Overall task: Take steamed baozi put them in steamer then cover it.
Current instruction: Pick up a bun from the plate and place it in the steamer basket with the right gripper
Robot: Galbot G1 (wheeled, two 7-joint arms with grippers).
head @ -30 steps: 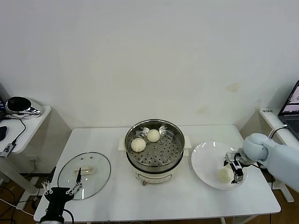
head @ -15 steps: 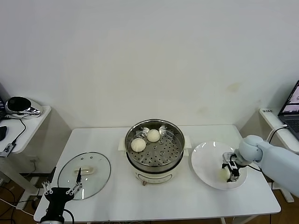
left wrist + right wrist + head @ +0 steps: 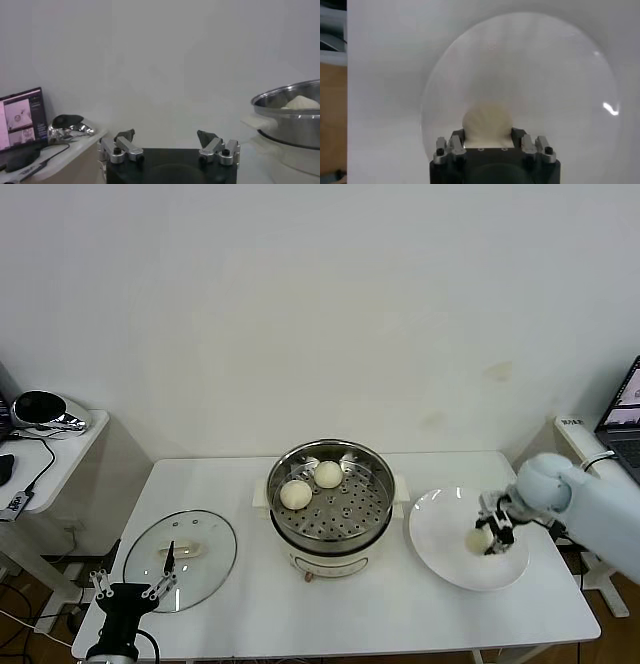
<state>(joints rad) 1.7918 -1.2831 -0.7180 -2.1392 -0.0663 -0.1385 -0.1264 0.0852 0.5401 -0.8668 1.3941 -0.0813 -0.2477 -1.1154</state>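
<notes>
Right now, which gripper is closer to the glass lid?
Left. The left gripper sits at the glass lid's near edge; the right gripper holds a bun over the plate.

Two baozi (image 3: 311, 484) lie in the steamer (image 3: 331, 507), cover (image 3: 180, 546) on its left, plate (image 3: 440, 556) on its right.

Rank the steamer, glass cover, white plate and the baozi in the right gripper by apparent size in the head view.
Largest to smallest:
1. Steamer, slightly widest with its base.
2. Glass cover and white plate: they look about equal, so no ranking between them.
3. Baozi held in the right gripper over the plate, clearly smallest.
</notes>
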